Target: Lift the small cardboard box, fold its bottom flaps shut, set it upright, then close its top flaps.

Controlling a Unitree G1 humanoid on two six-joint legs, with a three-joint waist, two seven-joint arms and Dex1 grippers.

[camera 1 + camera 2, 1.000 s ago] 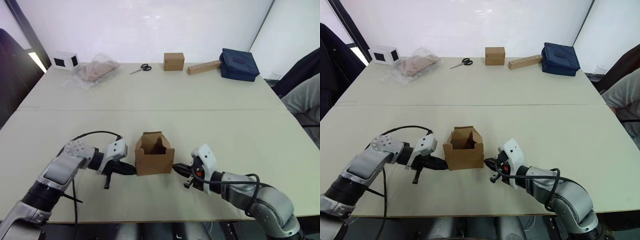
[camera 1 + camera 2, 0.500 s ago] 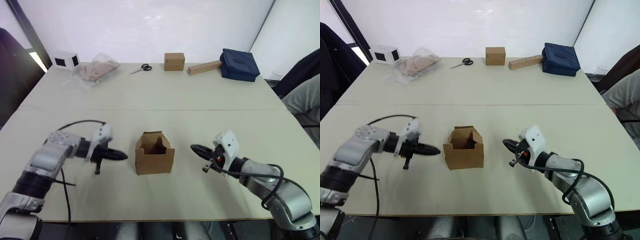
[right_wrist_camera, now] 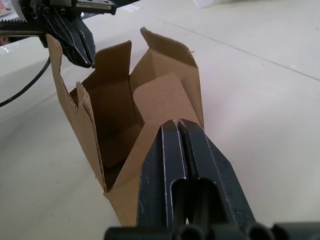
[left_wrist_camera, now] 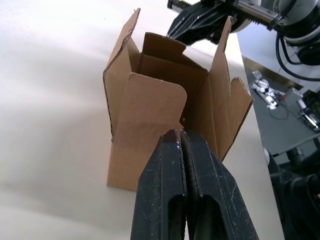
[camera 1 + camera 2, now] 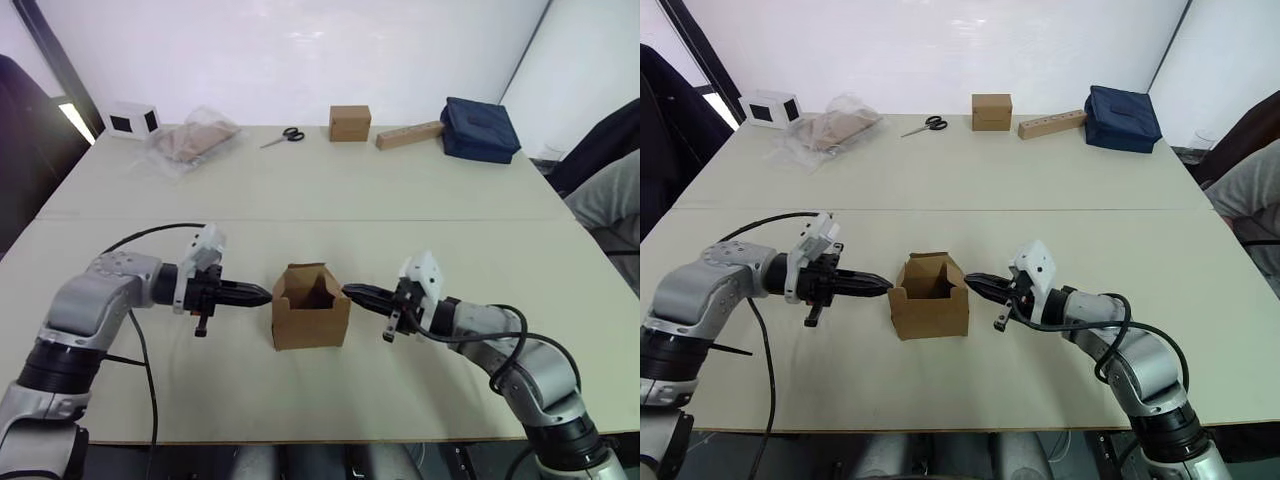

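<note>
Both grippers, left (image 5: 262, 294) and right (image 5: 352, 293), had closed back in on the box (image 5: 310, 318), jaws pressed shut and empty, tips at its top flaps (image 4: 152, 107); bare table (image 5: 330, 190) lay all round.

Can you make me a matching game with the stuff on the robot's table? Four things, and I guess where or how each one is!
Things:
1. small cardboard box
2. scissors
3. dark blue bag
4. left gripper

Clues:
A. far right corner of the table
B. fingers shut, tip at the box's left side
C. upright, top flaps open
D. far edge, left of the closed brown cube

Pairs: 1-C, 2-D, 3-A, 4-B
</note>
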